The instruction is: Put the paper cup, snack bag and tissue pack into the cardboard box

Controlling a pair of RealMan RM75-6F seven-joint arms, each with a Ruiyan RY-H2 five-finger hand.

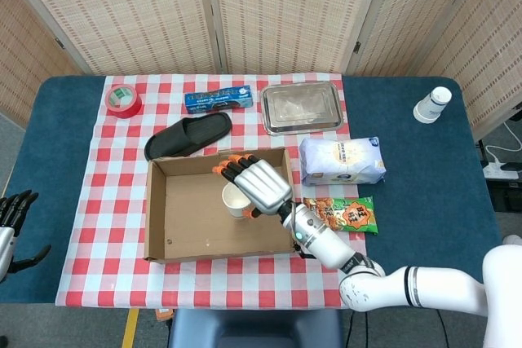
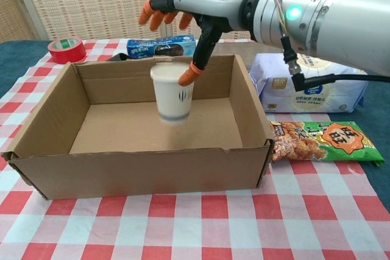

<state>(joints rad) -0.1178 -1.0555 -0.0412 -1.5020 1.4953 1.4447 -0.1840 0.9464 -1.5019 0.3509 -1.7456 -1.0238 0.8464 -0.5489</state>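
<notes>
Chest view: right hand [image 2: 201, 4] fingers spread above paper cup [image 2: 172, 94]; left hand [image 1: 11, 216] out of view; checkered cloth [image 1: 106, 201].

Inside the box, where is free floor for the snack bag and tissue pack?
The cardboard box floor lies bare left of the paper cup, toward the left wall. The right part is crowded: the right hand hangs there over the cup.

Your right hand [image 1: 259, 185] is over the cardboard box [image 1: 163, 209], with the paper cup [image 1: 235, 200] just under it, inside the box walls. The snack bag [image 1: 347, 213] lies at the box's 3 o'clock. The tissue pack [image 1: 341, 160] sits behind the bag. The slipper [image 1: 188, 135] lies at the box's 12 o'clock.
</notes>
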